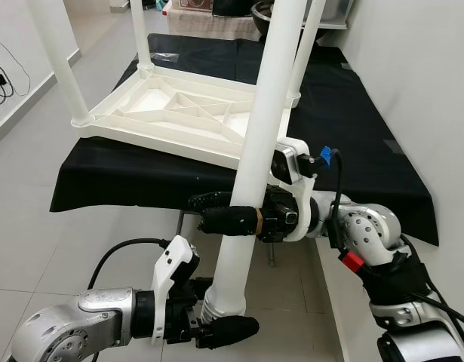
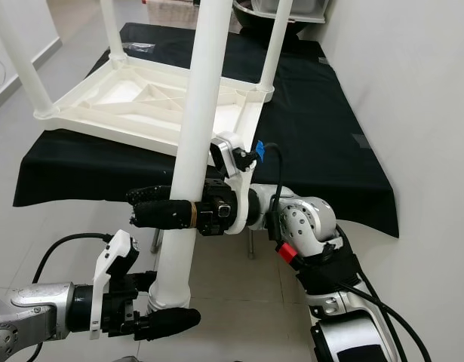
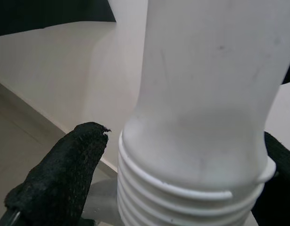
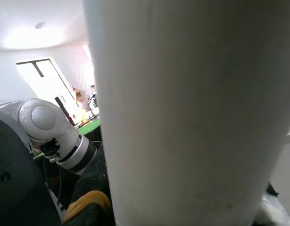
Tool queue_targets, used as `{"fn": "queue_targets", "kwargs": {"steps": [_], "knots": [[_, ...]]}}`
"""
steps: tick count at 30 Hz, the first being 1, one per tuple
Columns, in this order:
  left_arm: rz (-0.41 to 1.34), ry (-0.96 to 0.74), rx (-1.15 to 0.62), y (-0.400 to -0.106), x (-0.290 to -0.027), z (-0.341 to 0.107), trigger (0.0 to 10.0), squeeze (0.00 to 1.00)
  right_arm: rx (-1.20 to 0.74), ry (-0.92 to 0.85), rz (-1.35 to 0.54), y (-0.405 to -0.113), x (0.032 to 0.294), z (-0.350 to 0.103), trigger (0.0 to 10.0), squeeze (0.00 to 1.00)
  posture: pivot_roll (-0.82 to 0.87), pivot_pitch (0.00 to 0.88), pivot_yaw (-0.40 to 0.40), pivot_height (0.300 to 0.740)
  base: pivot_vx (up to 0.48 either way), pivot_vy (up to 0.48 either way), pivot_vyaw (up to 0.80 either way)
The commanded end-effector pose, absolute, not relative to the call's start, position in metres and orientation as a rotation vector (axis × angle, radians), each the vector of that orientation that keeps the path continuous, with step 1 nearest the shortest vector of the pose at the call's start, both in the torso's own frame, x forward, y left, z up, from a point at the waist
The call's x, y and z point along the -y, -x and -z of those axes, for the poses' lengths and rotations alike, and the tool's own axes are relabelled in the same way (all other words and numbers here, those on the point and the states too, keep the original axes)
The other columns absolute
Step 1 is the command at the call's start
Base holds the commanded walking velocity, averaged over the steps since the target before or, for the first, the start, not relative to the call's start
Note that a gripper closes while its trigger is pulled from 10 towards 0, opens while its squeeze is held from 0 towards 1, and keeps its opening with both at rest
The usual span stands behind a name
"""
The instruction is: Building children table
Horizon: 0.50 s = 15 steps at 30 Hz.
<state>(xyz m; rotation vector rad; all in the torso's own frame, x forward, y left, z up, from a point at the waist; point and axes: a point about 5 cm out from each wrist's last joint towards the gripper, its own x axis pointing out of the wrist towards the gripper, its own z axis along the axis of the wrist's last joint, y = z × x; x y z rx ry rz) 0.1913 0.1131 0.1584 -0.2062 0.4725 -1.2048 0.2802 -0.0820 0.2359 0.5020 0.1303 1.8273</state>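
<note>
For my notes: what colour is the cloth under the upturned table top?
Black cloth, clearest in the left eye view.

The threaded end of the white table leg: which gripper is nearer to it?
Left. The left gripper is open around the table leg right at its threaded end. The right gripper clamps the same leg higher up, around mid-length.

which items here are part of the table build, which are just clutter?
Job:
- loose table leg, held by right gripper
- upturned tabletop, three legs fitted

Clutter:
- black cloth
- cables by the wall
- dark bowl
</note>
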Motion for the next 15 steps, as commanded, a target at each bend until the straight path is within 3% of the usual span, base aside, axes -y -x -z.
{"fn": "queue_targets", "kwargs": {"steps": [1, 6, 11, 13, 15], "knots": [[1.176, 0.183, -0.514, -0.189, -0.119, -0.151, 10.0, 0.00, -0.085, -0.479, -1.841, -0.283, 0.088, -0.242, 0.0, 0.00, 0.12, 0.099, -0.083, 0.740, 0.000, 0.000, 0.00], [1.166, 0.188, -0.531, -0.185, -0.122, -0.148, 10.0, 0.00, -0.073, -0.454, -1.789, -0.291, 0.094, -0.243, 0.0, 0.00, 0.12, 0.097, -0.084, 0.740, 0.000, 0.000, 0.00], [1.122, 0.179, -0.555, -0.178, -0.128, -0.140, 10.0, 0.00, -0.036, -0.400, -1.639, -0.311, 0.117, -0.245, 0.0, 0.00, 0.12, 0.095, -0.091, 0.740, 0.000, 0.000, 0.00], [1.088, 0.152, -0.554, -0.176, -0.131, -0.136, 10.0, 0.00, -0.006, -0.376, -1.552, -0.319, 0.128, -0.248, 0.0, 0.00, 0.12, 0.092, -0.095, 0.740, 0.000, 0.000, 0.00], [0.960, 0.119, -0.502, -0.180, -0.135, -0.131, 10.0, 0.00, 0.101, -0.329, -1.317, -0.335, 0.147, -0.259, 0.0, 0.00, 0.12, 0.089, -0.097, 0.740, 0.000, 0.000, 0.00]]}}
